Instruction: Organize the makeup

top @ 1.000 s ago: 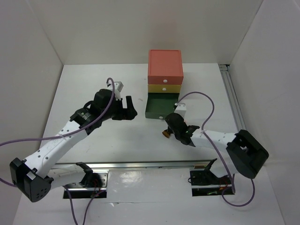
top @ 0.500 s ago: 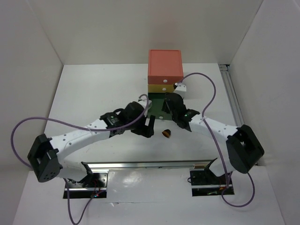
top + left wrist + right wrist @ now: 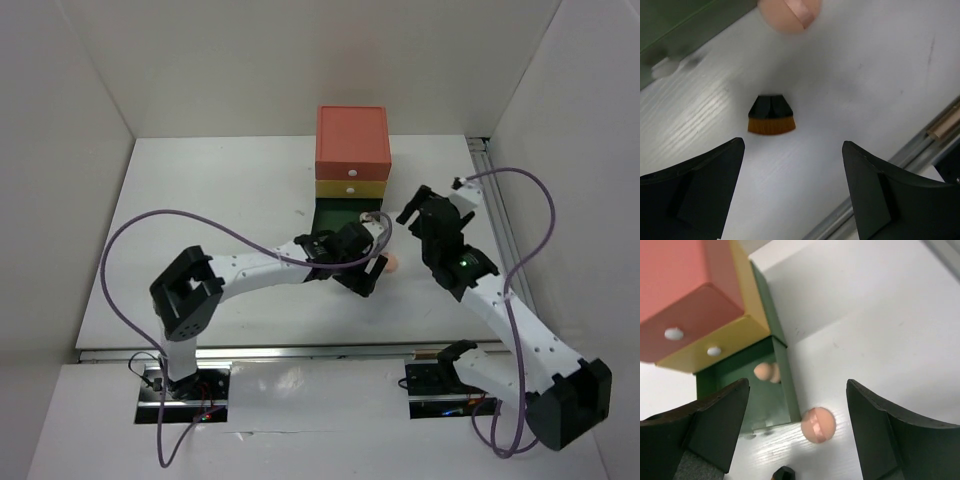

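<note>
A small black brush head with orange-brown bristles (image 3: 771, 116) lies on the white table, just ahead of my open left gripper (image 3: 793, 146), which hovers over it with nothing between its fingers. In the top view the left gripper (image 3: 362, 276) hides the brush. One peach sponge (image 3: 817, 424) (image 3: 392, 263) sits on the table by the front right corner of the open green drawer (image 3: 785, 390). Another peach sponge (image 3: 766, 372) lies inside that drawer. My right gripper (image 3: 797, 385) (image 3: 418, 212) hangs open and empty, high above and right of the drawer.
The drawer box (image 3: 352, 150) stands at the back centre, coral on top, yellow in the middle, with the green drawer (image 3: 340, 218) pulled out. A metal rail (image 3: 300, 350) runs along the table's near edge. Another rail (image 3: 495, 200) lines the right side.
My right gripper opened, left the brush on the table, passed over the drawer and drew back to the right. The left arm swung across to the brush. A peach sponge now shows beside the drawer.
</note>
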`<state>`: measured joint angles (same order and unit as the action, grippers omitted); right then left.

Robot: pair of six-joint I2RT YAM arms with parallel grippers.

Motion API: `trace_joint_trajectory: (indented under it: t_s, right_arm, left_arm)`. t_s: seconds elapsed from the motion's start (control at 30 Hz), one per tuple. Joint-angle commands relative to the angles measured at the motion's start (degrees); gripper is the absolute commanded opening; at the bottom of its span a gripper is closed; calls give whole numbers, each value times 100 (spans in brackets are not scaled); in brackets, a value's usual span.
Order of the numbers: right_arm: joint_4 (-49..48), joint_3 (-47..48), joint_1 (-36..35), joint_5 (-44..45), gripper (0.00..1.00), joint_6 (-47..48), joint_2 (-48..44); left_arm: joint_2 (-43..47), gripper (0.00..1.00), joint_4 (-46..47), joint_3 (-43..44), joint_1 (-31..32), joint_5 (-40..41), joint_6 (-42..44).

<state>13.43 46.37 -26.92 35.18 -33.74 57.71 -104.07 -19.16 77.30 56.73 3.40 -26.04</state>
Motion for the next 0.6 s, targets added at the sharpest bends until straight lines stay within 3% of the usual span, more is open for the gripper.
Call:
trace_joint_trajectory:
  t_s: [0.0,0.27,0.4,0.57]
  right_arm:
    - [810,-111,353,174,85,-335,-479]
    - [810,-216,1004,-494,86,-151,-849]
    - [810,-269,1127,-556,86,-89,-797]
    - [863,-269,1127,-556,86,-142,-797]
  left_arm:
    - [-613,93,193,417,-22,-128,468]
    - [-1519,86,-18,883,-74,380,337]
    - [-1695,72,-18,1015,-22,495,337]
    - [-1748,38,-264,1077,-22,547,337]
